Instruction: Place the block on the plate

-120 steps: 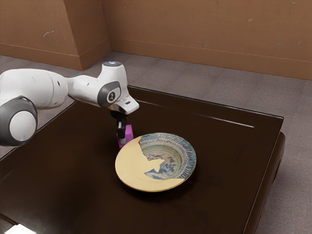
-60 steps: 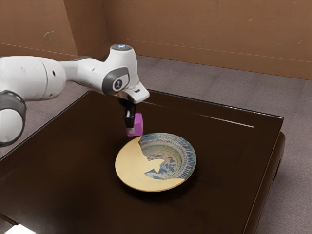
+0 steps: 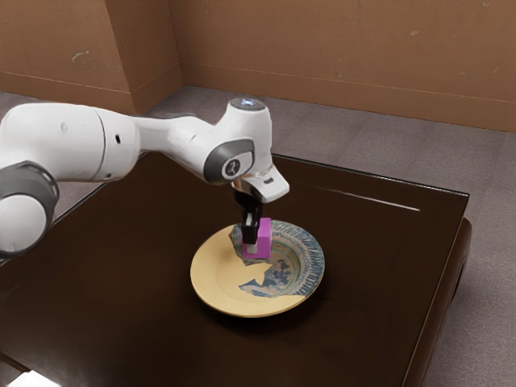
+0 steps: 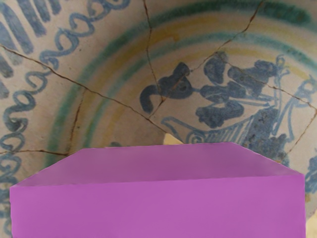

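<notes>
Gripper [image 3: 256, 242] clamped on pink block [image 3: 264, 234], over plate [image 3: 214, 278] at approx. 12 o'clock, ext. view; can't tell if block touches it. Plate's tan w/ blue pattern approx. 11 to 5 o'clock, on dk. table [image 3: 371, 314]. Arm [image 3: 68, 139] in from 10 o'clock.

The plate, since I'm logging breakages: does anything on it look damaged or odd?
Yes. Thin dark cracks run across the painted part of the plate, and a plain tan area meets the painting along a jagged edge, perhaps an old break that was patched.
</notes>
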You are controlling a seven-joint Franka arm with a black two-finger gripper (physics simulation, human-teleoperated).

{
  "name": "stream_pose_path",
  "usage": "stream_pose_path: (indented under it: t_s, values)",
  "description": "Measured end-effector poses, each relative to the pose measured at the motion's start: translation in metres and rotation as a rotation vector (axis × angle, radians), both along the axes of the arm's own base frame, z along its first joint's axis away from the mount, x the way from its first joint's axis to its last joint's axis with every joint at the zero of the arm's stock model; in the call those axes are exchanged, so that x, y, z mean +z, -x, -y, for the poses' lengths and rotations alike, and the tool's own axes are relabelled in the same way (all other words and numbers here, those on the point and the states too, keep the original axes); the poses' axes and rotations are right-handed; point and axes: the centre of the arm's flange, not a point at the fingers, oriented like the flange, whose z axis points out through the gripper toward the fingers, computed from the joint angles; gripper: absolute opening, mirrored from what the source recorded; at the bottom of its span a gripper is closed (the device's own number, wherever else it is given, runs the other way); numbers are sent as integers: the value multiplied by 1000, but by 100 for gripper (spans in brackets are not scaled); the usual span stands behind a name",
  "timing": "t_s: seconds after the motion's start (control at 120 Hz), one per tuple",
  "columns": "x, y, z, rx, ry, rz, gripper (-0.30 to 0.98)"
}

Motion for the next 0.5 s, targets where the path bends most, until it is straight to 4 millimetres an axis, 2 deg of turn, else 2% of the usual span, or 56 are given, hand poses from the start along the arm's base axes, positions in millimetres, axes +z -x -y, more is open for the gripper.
stream_pose_path:
  t_s: [0.175,0.292,0.433,0.5]
  values:
    - [-23,17,11,30,-8,-48,40]
    - [-29,23,21,44,-12,-58,41]
    - [-41,28,22,73,-15,-73,41]
    - [-42,28,23,83,-13,-71,46]
